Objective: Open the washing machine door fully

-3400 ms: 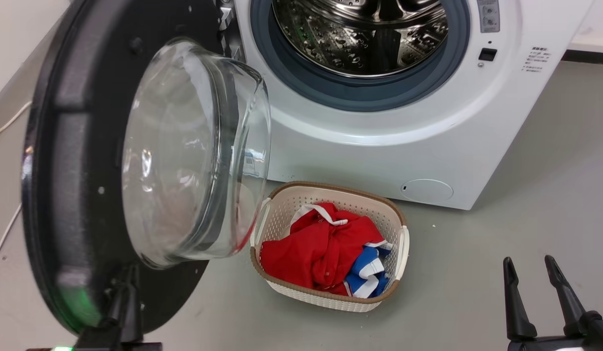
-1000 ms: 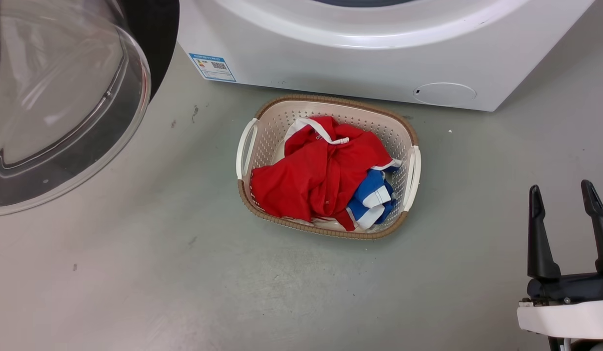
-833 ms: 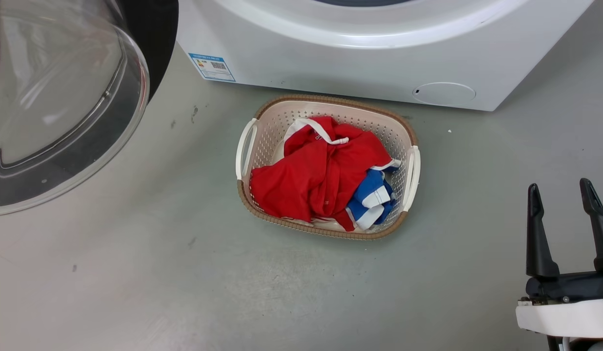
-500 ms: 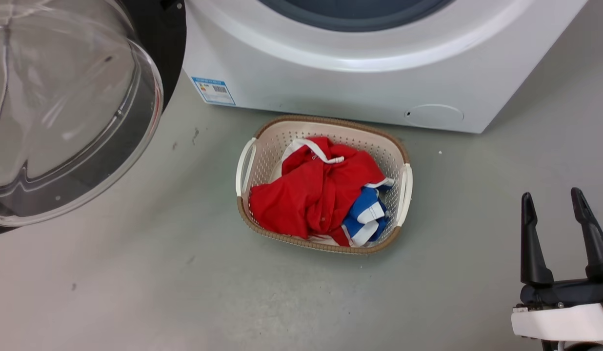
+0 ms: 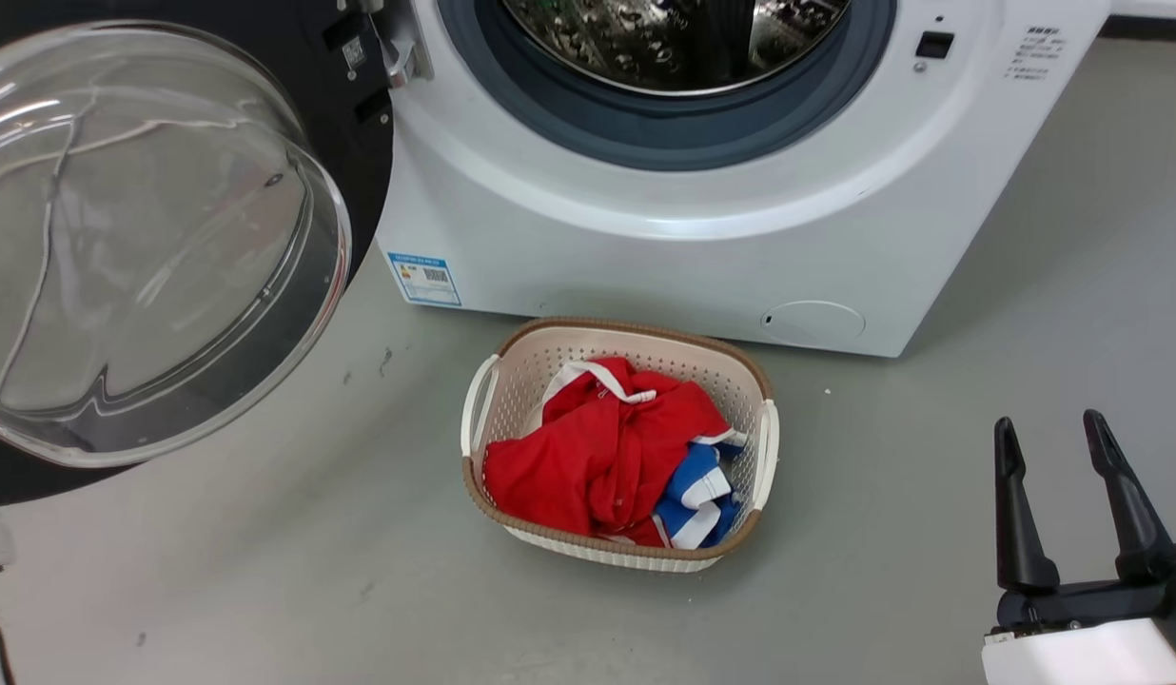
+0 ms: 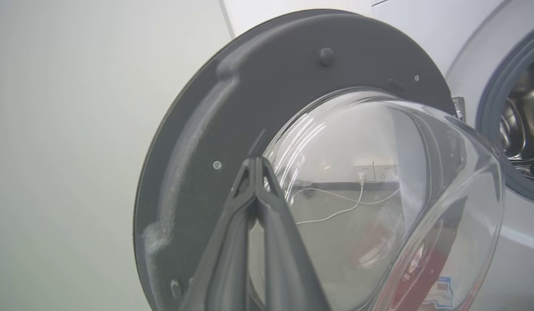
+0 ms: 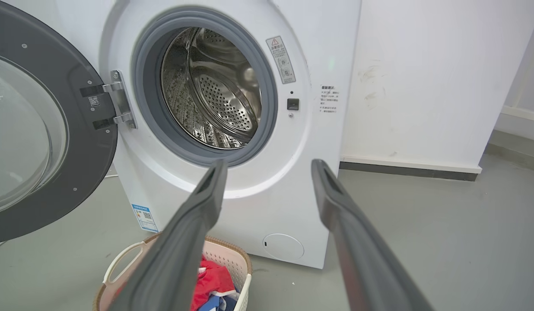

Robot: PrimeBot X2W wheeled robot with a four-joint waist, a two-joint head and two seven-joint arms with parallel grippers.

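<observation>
Left wrist view showed the left gripper with its two fingers pinched together and nothing between them. The tips sat right in front of the washing machine door, where the dark ring meets the clear glass bowl. I could not tell if they touched it. Shut fingers make one stiff stick, so I think they were held that way to push the door, not to grab it.

The right gripper was at five o'clock in the head view, its fingers spread apart and holding nothing. It hung over the grey floor, well apart from everything, most likely to keep out of the door's way.

The door was at nine to ten o'clock in the head view. It stood far out from the washing machine on its metal hinge, with the glass bowl facing the room. At twelve o'clock the steel drum was plain to see, with the grey rubber ring round it. I think the door was open nearly all the way, with maybe a small push left.

A laundry basket sat on the floor at six o'clock, just in front of the machine. It held a red shirt, close by for loading.
</observation>
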